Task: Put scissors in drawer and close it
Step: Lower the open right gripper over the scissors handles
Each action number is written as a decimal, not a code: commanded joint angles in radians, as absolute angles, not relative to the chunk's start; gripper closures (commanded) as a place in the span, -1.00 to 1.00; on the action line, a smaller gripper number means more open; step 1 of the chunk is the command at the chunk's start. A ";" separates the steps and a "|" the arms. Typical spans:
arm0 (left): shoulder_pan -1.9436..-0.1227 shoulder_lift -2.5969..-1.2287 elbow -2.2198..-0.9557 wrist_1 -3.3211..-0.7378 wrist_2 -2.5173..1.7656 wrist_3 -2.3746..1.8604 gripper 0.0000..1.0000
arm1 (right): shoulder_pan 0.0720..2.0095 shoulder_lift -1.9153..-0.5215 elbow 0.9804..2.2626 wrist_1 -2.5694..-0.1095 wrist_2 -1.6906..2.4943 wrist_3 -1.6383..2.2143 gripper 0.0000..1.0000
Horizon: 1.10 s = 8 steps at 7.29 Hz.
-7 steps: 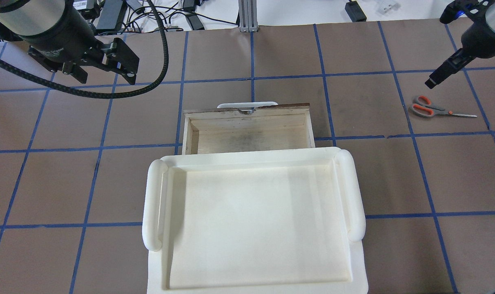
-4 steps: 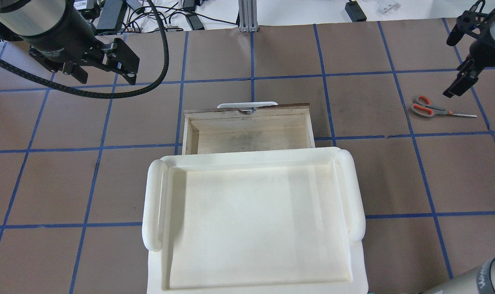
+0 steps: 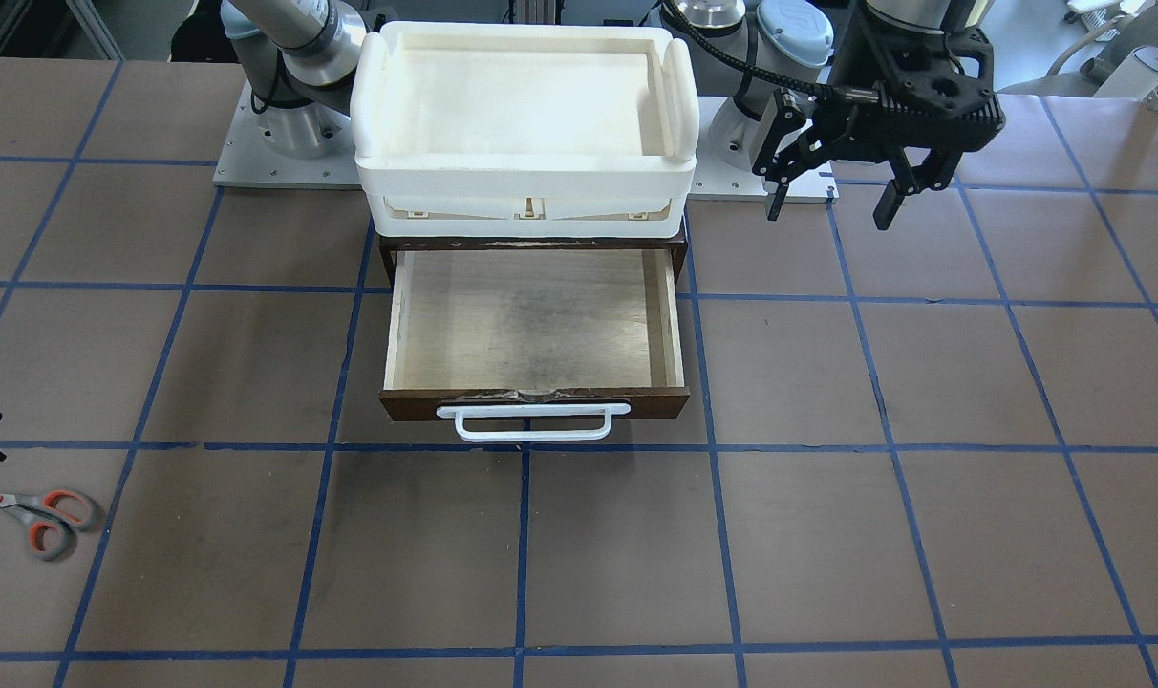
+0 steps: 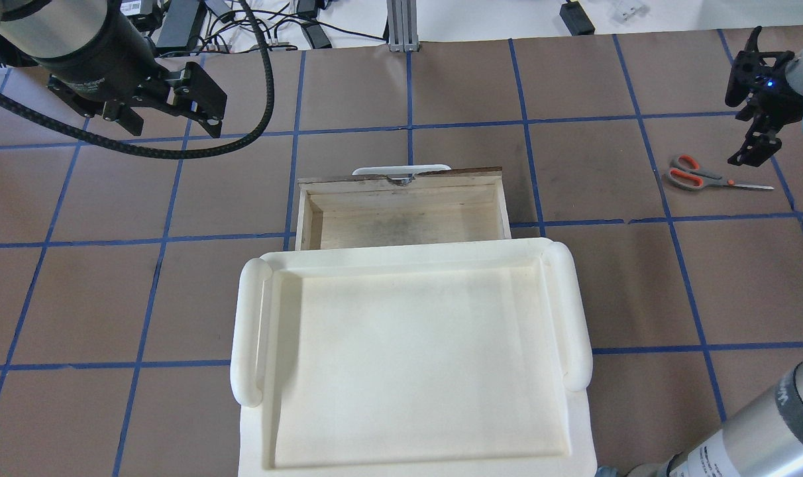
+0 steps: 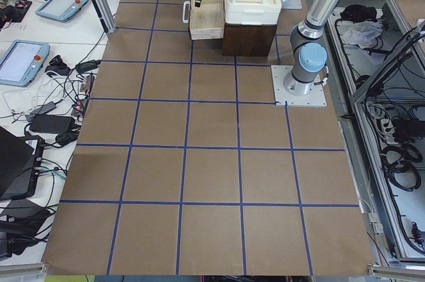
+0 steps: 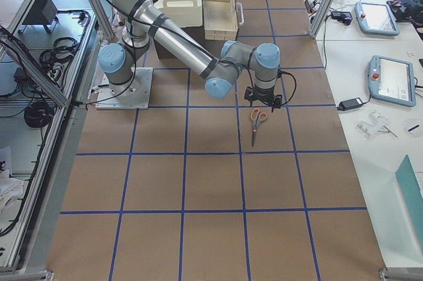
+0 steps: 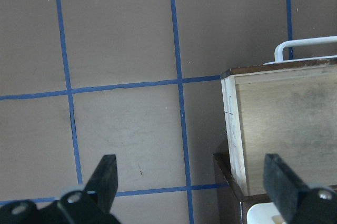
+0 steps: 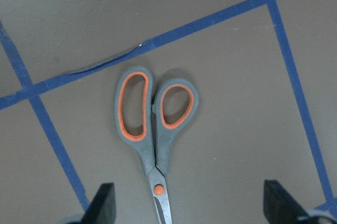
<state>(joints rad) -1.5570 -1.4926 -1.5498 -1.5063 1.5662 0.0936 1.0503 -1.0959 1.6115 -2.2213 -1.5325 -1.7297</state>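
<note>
With jaws spread over the flat-lying scissors (image 8: pixel 155 129), well right of the open drawer (image 3: pixel 536 320), the right gripper (image 8: pixel 193 206) may strike the table or skid the thin scissors when closing.

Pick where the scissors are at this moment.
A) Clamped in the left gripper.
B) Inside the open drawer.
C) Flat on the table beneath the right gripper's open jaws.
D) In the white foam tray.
C: the right wrist view shows the scissors lying flat on the table below the right gripper, its jaws spread and touching nothing; the drawer is open and bare.
</note>
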 commanded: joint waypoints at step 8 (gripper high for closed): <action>-1.557 -1.496 -1.551 -1.505 1.569 0.100 -1.00 | 1.012 -0.968 1.598 -2.255 -1.519 -1.829 -0.71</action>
<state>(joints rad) -1.5570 -1.4946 -1.5509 -1.5060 1.5704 0.0942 1.0125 -0.9705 1.5989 -2.2562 -1.5180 -1.8279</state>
